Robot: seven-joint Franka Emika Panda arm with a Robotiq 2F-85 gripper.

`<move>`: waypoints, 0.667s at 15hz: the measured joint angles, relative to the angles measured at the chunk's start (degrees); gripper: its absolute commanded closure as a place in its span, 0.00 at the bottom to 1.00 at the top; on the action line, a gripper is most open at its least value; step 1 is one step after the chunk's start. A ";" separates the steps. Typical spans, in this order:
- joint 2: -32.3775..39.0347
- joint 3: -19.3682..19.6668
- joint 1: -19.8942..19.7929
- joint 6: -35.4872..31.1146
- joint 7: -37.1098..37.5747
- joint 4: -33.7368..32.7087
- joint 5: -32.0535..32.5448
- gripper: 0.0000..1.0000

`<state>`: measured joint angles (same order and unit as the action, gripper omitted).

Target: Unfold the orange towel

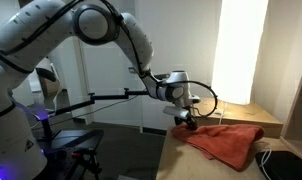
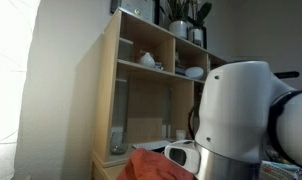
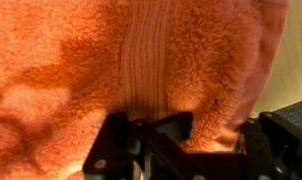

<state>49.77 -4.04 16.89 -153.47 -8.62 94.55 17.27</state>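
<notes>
Shows the gripper (image 1: 189, 118) pinched tight on a fold of the orange towel (image 1: 227, 142), right at the end of the wooden top (image 1: 261, 118) nearest the arm (image 1: 101, 25). Finds the towel rumpled in a heap on that wooden top, trailing from the gripper toward the far end. Fills the wrist view with cloth, its ribbed band just above the dark fingers (image 3: 116, 148), and catches one orange corner (image 2: 151, 165) low in an exterior view, before a shelf unit (image 2: 141, 70).

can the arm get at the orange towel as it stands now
Looks like yes: the tool is down at the edge of the orange towel, nothing lies between them, and the wrist view shows it pinching the cloth.
</notes>
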 measured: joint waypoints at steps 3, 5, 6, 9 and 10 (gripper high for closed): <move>-3.13 2.06 -0.02 -12.61 0.00 8.59 0.88 1.00; -5.18 3.61 0.03 -19.14 0.00 13.86 1.07 1.00; -6.14 4.45 0.12 -21.82 0.00 16.32 1.13 1.00; -9.36 7.23 0.71 -30.03 0.00 24.03 1.22 1.00; -10.66 8.19 0.99 -32.90 -0.13 26.86 1.22 1.00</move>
<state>39.11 4.15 17.87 -186.37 -8.75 121.41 18.49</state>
